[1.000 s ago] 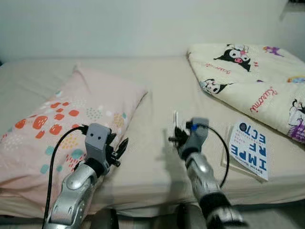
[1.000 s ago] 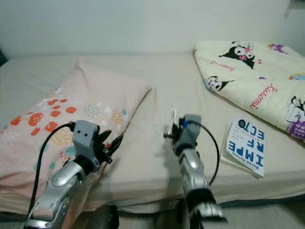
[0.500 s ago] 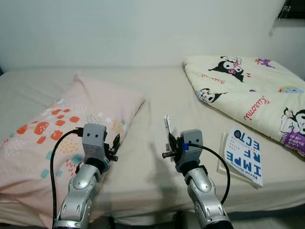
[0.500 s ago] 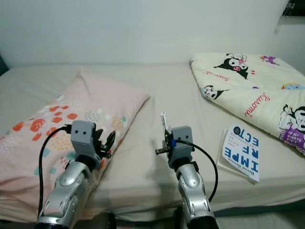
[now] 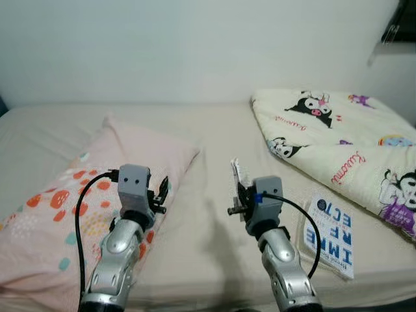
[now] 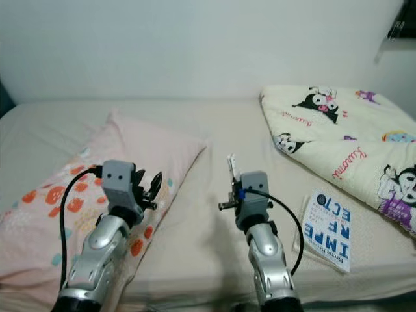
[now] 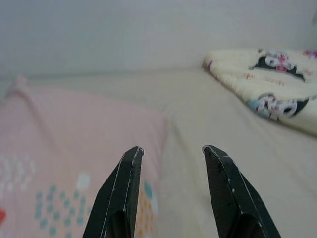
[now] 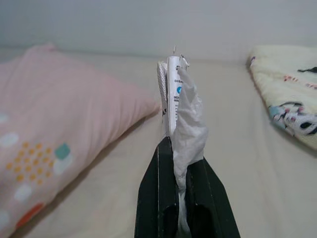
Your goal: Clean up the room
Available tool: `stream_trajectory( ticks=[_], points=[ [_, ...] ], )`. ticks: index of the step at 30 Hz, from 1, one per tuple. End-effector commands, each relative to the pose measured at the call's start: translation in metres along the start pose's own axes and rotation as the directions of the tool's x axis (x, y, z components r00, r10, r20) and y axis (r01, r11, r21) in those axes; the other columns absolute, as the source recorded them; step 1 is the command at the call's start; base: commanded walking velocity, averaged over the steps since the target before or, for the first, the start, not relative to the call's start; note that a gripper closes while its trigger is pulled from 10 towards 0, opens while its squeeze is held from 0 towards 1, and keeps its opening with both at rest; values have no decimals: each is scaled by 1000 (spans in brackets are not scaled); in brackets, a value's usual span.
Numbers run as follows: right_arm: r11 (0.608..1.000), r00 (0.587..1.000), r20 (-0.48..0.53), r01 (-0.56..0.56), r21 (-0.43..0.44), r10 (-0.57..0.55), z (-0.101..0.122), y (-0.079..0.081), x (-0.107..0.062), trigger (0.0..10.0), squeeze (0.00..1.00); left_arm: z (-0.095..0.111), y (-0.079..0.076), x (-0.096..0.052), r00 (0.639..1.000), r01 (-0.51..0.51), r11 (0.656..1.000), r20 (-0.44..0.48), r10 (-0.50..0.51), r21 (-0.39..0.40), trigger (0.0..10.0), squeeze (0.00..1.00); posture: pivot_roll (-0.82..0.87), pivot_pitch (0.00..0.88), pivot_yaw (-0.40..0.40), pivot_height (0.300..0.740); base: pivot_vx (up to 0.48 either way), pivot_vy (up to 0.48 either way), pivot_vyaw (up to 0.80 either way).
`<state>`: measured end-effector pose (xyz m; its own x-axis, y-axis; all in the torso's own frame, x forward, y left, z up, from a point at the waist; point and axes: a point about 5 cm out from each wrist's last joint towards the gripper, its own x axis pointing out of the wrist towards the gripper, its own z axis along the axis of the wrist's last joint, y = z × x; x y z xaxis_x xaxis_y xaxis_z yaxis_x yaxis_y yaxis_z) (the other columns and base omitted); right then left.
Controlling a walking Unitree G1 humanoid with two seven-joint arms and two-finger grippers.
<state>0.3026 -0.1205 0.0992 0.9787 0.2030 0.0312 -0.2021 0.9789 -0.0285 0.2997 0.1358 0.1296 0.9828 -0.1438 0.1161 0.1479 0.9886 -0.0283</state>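
Wrapper (image 8: 181,106), crinkled white plastic, pinched upright in right gripper (image 8: 179,163) at frame centre; left gripper (image 7: 171,151) spread wide over soft pink pillow (image 5: 78,188).

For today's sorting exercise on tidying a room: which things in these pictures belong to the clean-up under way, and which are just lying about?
Part of the job:
- white wrapper, pinched upright in the right gripper
- left gripper, open, above the pillow

Just lying about:
- pink pillow on the bed
- cartoon quilt
- book, beside the quilt's edge
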Motion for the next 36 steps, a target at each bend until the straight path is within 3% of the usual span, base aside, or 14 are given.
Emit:
stream_trajectory(
  ticks=[1, 12, 28, 30, 36],
  points=[
    [1000, 1000, -6, -2, 2, 2, 0, 1, -1, 10000, 0, -2, -2, 1, 1000, -2, 1000, -5, 2, 2, 10000, 0, 13, 0, -78, 693, 0, 0, 0],
    [1000, 1000, -12, -7, 8, 8, 3, 3, 0, 10000, 0, -1, -1, 3, 1000, -10, 1000, 12, 10, -5, 10000, 0, 17, 0, -87, 740, 0, 0, 0],
    [1000, 1000, -8, -10, 10, 10, 5, 3, 0, 10000, 0, -1, -3, 4, 1000, -8, 1000, 24, 8, -4, 10000, 0, 14, 0, -93, 740, 0, 0, 0],
    [998, 1000, -19, -9, 57, 10, 3, 4, 1, 10000, 0, -3, -3, 4, 1000, -3, 1000, 8, 4, -7, 10000, 0, 13, 0, -90, 740, 0, 0, 0],
    [999, 998, -46, 42, 23, -40, -2, 0, 0, 10000, 0, -22, -3, -1, 995, 14, 1000, -100, -13, 13, 10000, 0, 6, 0, -70, 740, 0, 0, 0]
  ],
)
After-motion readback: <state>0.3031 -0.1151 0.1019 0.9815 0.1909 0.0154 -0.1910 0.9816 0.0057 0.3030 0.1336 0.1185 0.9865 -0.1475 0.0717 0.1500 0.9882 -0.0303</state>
